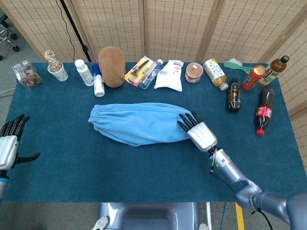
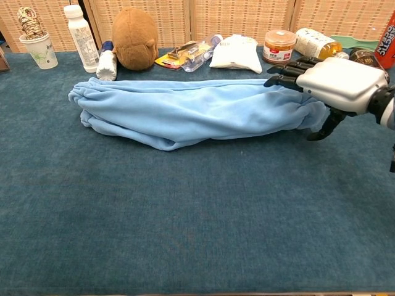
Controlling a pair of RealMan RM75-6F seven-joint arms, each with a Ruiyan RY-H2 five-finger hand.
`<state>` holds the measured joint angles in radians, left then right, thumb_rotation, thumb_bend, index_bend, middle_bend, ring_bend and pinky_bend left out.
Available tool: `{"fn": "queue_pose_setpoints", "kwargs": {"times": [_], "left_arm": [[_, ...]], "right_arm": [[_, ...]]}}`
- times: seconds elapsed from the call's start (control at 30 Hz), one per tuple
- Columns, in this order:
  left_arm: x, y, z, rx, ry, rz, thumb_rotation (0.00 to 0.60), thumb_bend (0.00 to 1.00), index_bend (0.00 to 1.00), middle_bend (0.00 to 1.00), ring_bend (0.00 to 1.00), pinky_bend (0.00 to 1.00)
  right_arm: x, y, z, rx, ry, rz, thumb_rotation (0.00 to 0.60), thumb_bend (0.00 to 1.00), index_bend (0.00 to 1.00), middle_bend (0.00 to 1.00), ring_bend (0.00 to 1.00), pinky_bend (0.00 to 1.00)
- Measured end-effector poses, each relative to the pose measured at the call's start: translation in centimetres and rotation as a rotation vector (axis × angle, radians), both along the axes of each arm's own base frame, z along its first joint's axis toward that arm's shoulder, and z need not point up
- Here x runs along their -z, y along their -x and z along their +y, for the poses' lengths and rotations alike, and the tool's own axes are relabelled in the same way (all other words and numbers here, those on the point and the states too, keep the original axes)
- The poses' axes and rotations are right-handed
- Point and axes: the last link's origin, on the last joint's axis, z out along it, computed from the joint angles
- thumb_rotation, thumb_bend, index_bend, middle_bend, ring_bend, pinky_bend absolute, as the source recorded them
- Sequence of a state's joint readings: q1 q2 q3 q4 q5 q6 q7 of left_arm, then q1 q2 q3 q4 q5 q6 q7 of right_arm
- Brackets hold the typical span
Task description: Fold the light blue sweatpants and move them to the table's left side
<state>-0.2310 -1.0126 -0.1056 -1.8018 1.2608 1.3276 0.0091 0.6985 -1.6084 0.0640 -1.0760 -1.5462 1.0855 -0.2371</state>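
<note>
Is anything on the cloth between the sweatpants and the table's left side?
Nothing visible: the blue cloth left of the sweatpants is bare out to the table edge. The left robot hand hangs open just inside that edge, off the path.
</note>
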Motion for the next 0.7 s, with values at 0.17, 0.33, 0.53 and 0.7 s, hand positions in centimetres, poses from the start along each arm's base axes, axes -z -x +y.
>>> {"fn": "queue_pose_setpoints", "kwargs": {"times": [0.17, 0.33, 0.53, 0.7], "left_arm": [[0.1, 0.1, 0.1, -0.009, -0.002, 0.0, 0.6, 0.07, 0.0, 0.0, 0.0, 0.0], [0.1, 0.1, 0.3, -0.02, -0.008, 0.006, 0.6, 0.07, 0.0, 0.0, 0.0, 0.0], [0.3, 0.1, 0.3, -0.021, -0.001, 0.011, 0.6, 0.07, 0.0, 0.0, 0.0, 0.0], [0.4, 0.0, 0.3, -0.018, 0.002, 0.01, 0.6, 0.07, 0.0, 0.0, 0.0, 0.0]], "right_arm": [[0.4, 0.1, -1.1, -0.016, 0.013, 0.028, 0.6, 0.0, 0.23, 0.04, 0.0, 0.16], [0.6, 0.3, -1.9, -0.039, 0.016, 0.051, 0.6, 0.02, 0.28, 0.08, 0.02, 0.2], [1.4, 0.3, -2.9, -0.081, 0.024, 0.088, 0.6, 0.42, 0.39, 0.22, 0.15, 0.33], [1.9, 0.1, -3.2, -0.115, 0.019, 0.057, 0.6, 0.87, 0.59, 0.46, 0.37, 0.52]]}}
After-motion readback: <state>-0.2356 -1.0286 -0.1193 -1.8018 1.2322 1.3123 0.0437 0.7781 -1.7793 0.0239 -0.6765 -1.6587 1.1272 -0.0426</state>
